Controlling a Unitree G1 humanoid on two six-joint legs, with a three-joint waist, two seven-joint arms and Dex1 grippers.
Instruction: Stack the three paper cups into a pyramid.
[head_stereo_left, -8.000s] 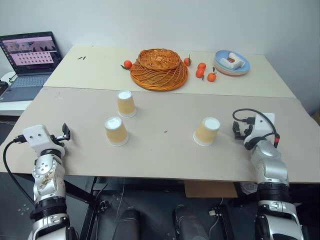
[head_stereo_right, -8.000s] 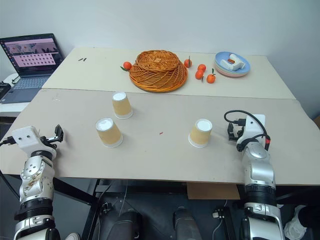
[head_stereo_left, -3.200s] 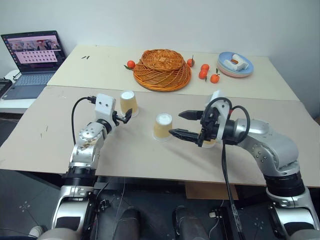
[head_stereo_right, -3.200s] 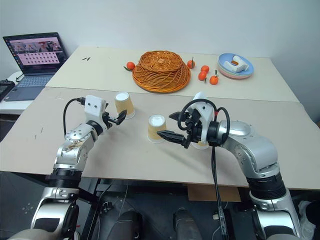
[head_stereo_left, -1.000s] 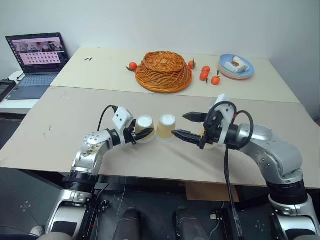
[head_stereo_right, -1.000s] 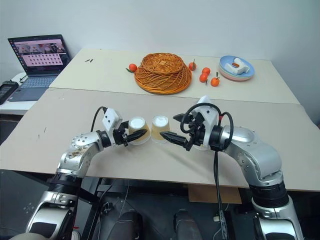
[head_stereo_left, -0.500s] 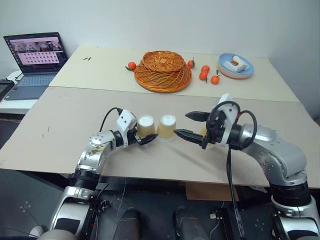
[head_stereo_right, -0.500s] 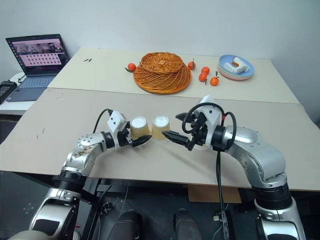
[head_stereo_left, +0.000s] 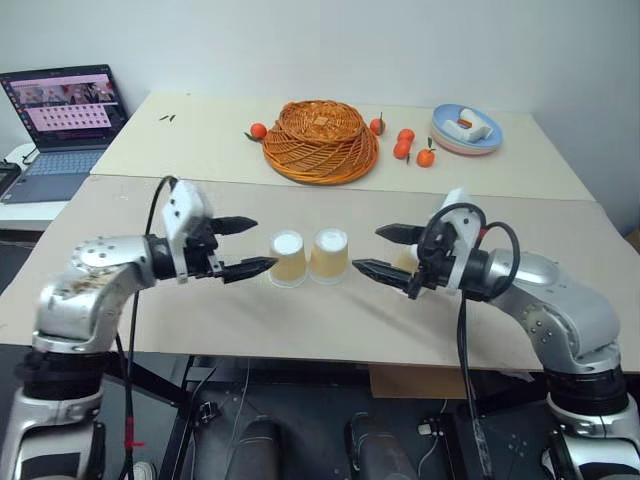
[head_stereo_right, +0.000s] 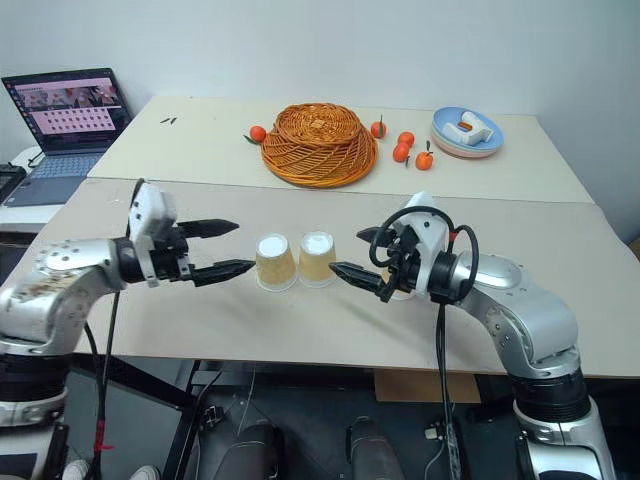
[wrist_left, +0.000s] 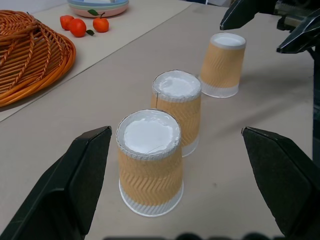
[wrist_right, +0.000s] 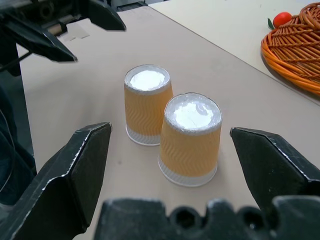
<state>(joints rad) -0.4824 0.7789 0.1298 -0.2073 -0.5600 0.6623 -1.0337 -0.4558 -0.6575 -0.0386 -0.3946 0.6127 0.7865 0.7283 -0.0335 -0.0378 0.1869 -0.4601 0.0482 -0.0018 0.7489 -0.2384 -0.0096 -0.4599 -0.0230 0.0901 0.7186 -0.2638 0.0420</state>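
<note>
Two paper cups (head_stereo_left: 288, 257) (head_stereo_left: 329, 255) stand upside down, side by side at the counter's (head_stereo_left: 300, 320) middle; a third (wrist_left: 223, 64) stands behind the right tool (head_stereo_left: 392, 255). Both arms reach inward, roughly level. Left tool (head_stereo_left: 243, 246) and right tool gape wide, holding nothing. A wicker basket (head_stereo_left: 320, 139) lies upturned beyond.

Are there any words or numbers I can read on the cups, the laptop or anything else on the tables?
No text can be read anywhere.
Paper cups: plain, with a zigzag pattern and no writing.
Laptop: the screen shows rows of small marks, too small to read.
Plates: something white with an orange patch lies on them; any print is too small to tell.
Basket and oranges: no labels.
</note>
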